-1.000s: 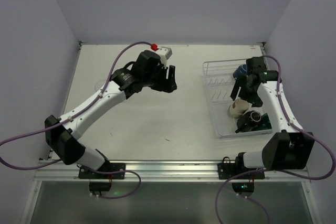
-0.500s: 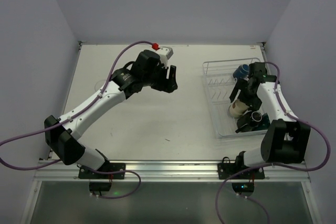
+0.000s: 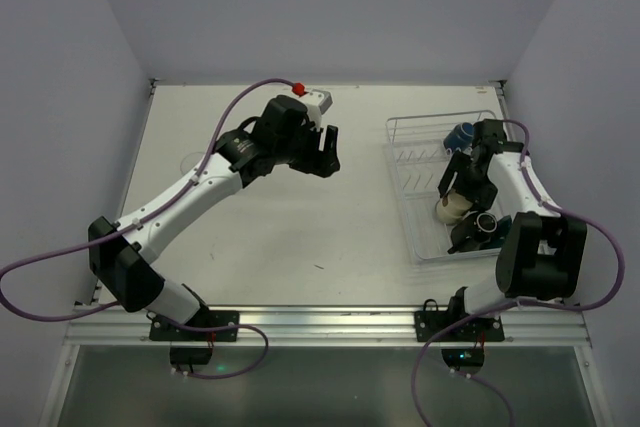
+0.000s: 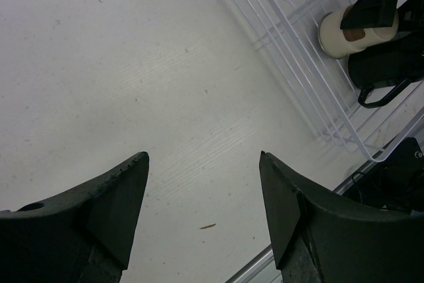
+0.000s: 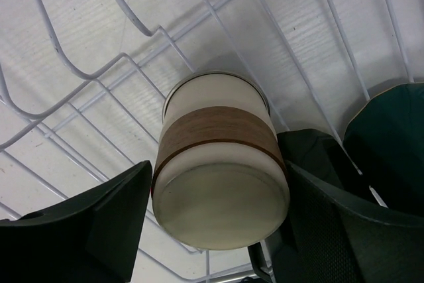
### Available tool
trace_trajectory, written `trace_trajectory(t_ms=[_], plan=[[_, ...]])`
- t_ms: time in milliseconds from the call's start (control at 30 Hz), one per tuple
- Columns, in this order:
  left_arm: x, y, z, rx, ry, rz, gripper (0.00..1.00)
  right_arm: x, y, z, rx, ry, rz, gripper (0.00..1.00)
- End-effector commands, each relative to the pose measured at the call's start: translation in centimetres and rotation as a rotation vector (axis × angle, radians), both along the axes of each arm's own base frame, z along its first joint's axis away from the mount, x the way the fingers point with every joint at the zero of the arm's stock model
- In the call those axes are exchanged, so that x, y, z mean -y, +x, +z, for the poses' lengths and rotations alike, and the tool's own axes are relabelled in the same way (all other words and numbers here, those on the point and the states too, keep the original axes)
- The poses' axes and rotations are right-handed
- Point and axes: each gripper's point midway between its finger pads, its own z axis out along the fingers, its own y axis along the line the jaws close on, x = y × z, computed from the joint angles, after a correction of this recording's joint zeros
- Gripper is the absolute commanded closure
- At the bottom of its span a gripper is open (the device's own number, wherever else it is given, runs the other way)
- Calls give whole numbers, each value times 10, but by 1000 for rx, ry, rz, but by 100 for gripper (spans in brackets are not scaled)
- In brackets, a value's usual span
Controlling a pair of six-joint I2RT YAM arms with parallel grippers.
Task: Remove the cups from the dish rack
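The dish rack (image 3: pixel 410 132) stands at the right of the table. In it a cream cup (image 3: pixel 455 209) with a brown band stands on end, with a dark mug (image 3: pixel 478 227) beside it and a blue cup (image 3: pixel 461 134) at the far end. My right gripper (image 3: pixel 462 192) reaches down into the rack. In the right wrist view the cream cup (image 5: pixel 218 144) fills the gap of the right gripper (image 5: pixel 217 170), a finger against each side. My left gripper (image 3: pixel 325 152) hovers open over bare table, left of the rack, with nothing in it (image 4: pixel 202 157).
A dark teal cup (image 5: pixel 391 137) sits just right of the cream one. White rack wires (image 5: pixel 66 64) run under and around the cup. In the left wrist view the rack's near wall (image 4: pixel 291 51) lies ahead to the right. Walls close in the table at the back and on both sides.
My right gripper has come down and nearer, onto the cream cup, and its fingers have closed in against it. The left arm has barely shifted.
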Motion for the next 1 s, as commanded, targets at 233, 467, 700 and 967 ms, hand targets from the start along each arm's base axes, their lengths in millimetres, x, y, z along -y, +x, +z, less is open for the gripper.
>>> trace_trajectory(t_ms=[233,467,700,967], plan=[[10,2,7,28,-24,-36,28,1,10,14,60,-4,10,44],[6,5,4,30,-8,-8,28,3,18,38,123,-19,1,96],[-5,17,-4,22,28,63,28,-6,24,103,265,-18,19,100],[16,-7,35,-15,-352,-150,31,-73,11,177,506,260,207,100]])
